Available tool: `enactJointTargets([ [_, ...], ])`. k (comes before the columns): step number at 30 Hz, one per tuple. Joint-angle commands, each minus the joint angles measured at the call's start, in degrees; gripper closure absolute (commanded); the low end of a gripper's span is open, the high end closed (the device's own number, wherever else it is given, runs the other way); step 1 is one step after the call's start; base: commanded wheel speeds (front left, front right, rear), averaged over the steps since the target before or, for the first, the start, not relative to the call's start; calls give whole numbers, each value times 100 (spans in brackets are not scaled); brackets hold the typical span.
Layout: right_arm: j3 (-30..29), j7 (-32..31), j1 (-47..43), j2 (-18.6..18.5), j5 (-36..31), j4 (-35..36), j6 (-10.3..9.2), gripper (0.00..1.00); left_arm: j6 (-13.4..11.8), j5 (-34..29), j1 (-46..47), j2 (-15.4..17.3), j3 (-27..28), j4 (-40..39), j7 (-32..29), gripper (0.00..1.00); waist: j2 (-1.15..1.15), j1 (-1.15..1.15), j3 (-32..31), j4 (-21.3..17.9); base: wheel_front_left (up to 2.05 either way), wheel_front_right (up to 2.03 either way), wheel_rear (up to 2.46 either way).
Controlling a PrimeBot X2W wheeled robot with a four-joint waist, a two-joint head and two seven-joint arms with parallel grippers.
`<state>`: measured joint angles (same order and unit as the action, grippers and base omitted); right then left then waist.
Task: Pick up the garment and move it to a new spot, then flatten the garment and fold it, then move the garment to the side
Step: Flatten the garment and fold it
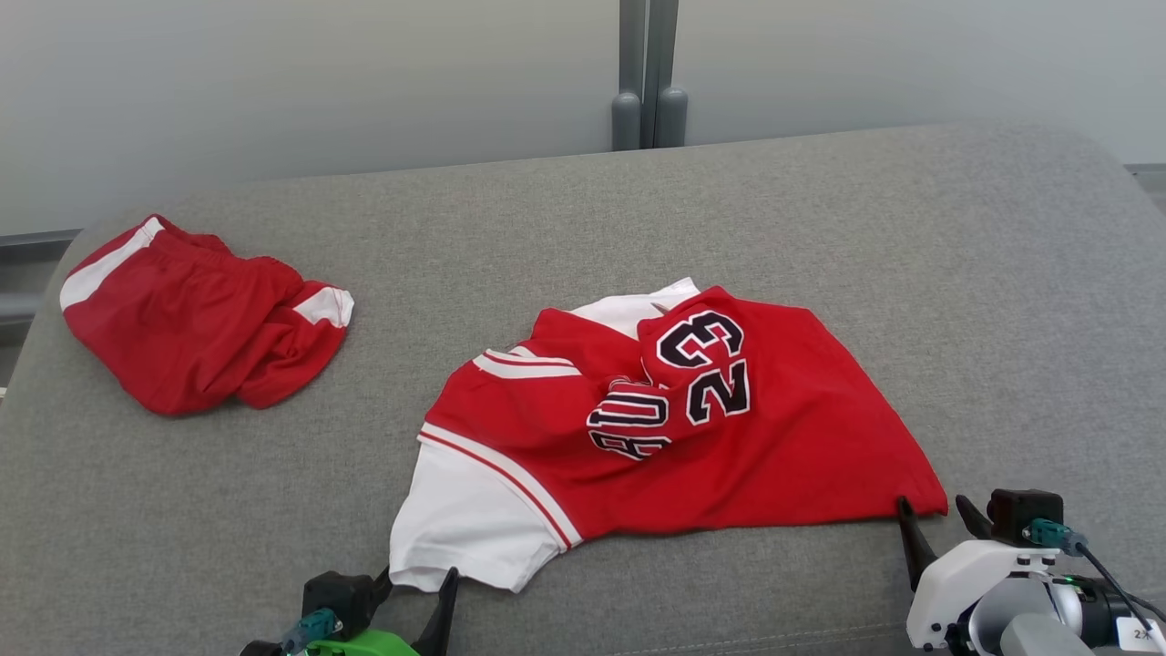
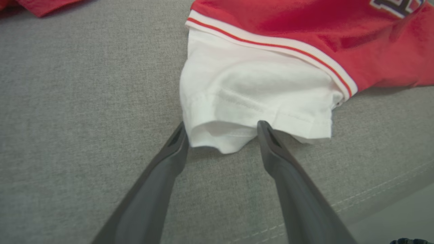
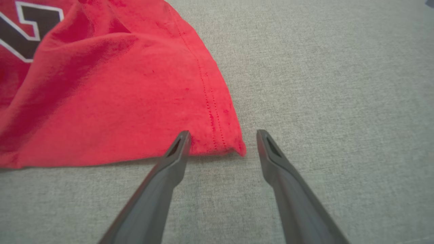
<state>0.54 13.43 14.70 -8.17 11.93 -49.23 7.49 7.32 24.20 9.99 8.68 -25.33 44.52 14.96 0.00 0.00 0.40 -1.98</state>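
Bare grey cushion (image 1: 956,273) lies open from 12 round to 4 o'clock, and a free strip runs from 11 to 7 o'clock between two obstacles, the crumpled jersey (image 1: 774,456) at centre and the red shorts (image 1: 182,337) at 10 o'clock.

Looks like a bare lab or test booth. Plain pale partition panels (image 1: 273,82) across the top of the frame meet at a grey post (image 1: 649,73) at top centre. Below them is a grey fabric-upholstered bench (image 1: 820,228), with a stitched seam (image 2: 373,189) at the lower right of the left wrist view.
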Motion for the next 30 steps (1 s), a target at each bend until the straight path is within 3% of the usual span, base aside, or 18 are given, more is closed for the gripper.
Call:
enactJointTargets([
  [1, 43, 54, 98, -21, 36, -110, 0, 0, 16, 42, 106, 41, -29, 16, 22, 0, 0, 0, -9, 13, 0, 0, 0],
  [6, 179, 144, 276, -32, 122, -515, 0, 0, 16, 86, 211, 33, -140, -47, 24, 0, 0, 0, -47, 43, 0, 0, 0],
  [7, 205, 156, 298, -42, 140, -575, 0, 16, 16, 56, 204, 44, -185, -43, 24, 27, 0, 0, -57, 51, 0, 0, 0],
  [8, 229, 160, 322, -51, 160, -621, 0, 53, 16, 36, 199, 60, -219, -17, 23, 58, 0, 0, -66, 57, 0, 0, 0],
  [9, 263, 172, 350, -53, 170, -660, 0, 100, 16, 42, 199, 65, -253, -3, 22, 100, 0, 0, -74, 57, 0, 0, 0],
  [19, 355, 186, 286, -92, 280, -505, 0, 100, 16, -178, -14, 163, -13, -339, 20, 100, 0, 0, -120, 107, 0, 0, 0],
  [30, 618, 187, 94, -246, 1021, 781, 0, 100, 4, -728, 99, 448, 294, -1723, 21, 100, 0, 0, -125, 89, 0, 0, 0],
])
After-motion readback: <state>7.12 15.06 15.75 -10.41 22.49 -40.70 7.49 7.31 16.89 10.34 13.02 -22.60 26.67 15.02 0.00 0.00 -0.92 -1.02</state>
